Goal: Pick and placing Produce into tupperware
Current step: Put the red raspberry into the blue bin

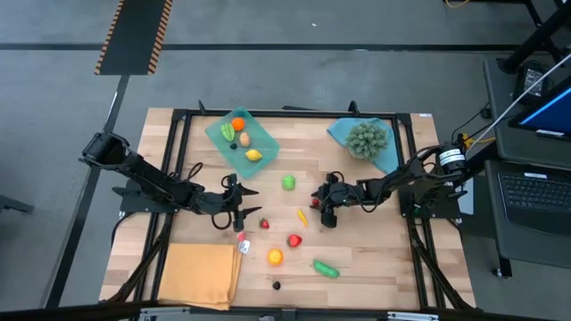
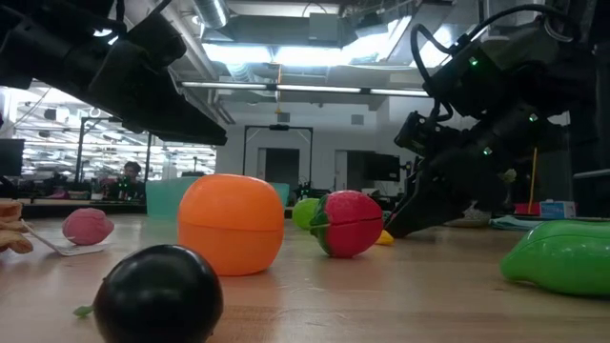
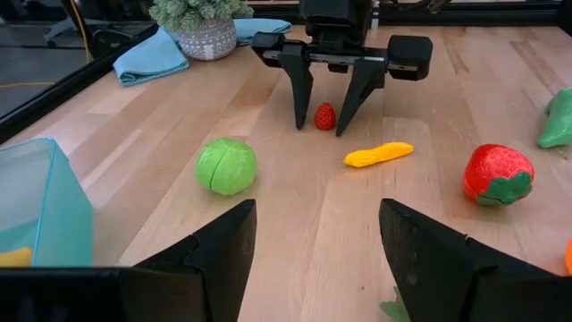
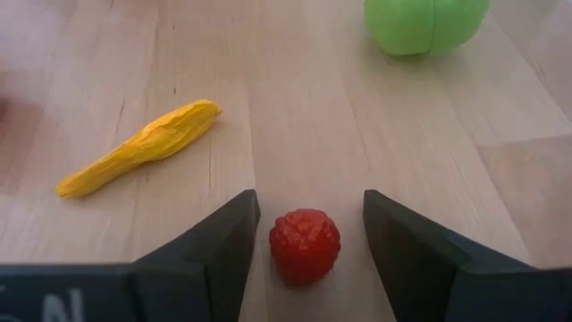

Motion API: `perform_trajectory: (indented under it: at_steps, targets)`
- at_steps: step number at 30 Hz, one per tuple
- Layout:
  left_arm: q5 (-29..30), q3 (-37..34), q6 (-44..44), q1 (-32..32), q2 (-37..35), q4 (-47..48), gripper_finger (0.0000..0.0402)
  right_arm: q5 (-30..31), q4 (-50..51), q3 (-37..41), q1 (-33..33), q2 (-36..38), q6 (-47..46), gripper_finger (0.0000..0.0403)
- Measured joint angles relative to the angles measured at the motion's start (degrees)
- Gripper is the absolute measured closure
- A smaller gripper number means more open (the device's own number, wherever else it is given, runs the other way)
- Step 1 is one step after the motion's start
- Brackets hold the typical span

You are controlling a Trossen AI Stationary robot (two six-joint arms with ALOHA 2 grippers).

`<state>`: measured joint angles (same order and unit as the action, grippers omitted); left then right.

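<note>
I count five pieces already in the teal tray (image 1: 234, 145), which sits at the far side of the table: an orange one, a green one, a couple of yellow ones and a small dark one. Much more is left out on the wood, all nearer me than the tray: a green ball (image 1: 288, 182), a yellow strip (image 1: 302, 216), a strawberry (image 1: 294, 240), an orange ball (image 1: 275, 257), a green pod (image 1: 326, 268), a dark berry (image 1: 277, 285) and a few small red bits, so I judge the job under halfway. My right gripper (image 4: 306, 234) is down at the table toward the near right of the tray, jaws open on either side of a small red raspberry (image 4: 305, 245), bumpy and glossy, not yet pinched. My left gripper (image 3: 315, 240) waits nearer than the tray, jaws apart, holding nothing.
</note>
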<state>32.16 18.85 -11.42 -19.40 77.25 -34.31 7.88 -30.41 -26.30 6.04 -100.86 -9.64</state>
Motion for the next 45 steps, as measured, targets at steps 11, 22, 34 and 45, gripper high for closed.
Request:
perform_trajectory:
  at_steps: [11,22,34,45]
  targets:
    - [0.0,0.0,0.0,0.0,0.0,0.0,0.0173,-0.8,0.9,-0.1,0.0,0.1,-0.6,0.0193]
    - [0.0,0.0,0.0,0.0,0.0,0.1,0.0173,-2.4,6.2,-0.2,0.1,3.1,-0.8,0.0193]
    - [0.0,0.0,-0.2,0.0,0.0,0.1,0.0173,-2.5,6.5,0.2,0.1,4.0,-0.7,0.0193]
    - [0.0,0.0,-0.2,0.0,0.0,0.1,0.0173,-0.8,6.2,0.2,0.0,3.9,-1.4,0.0193]
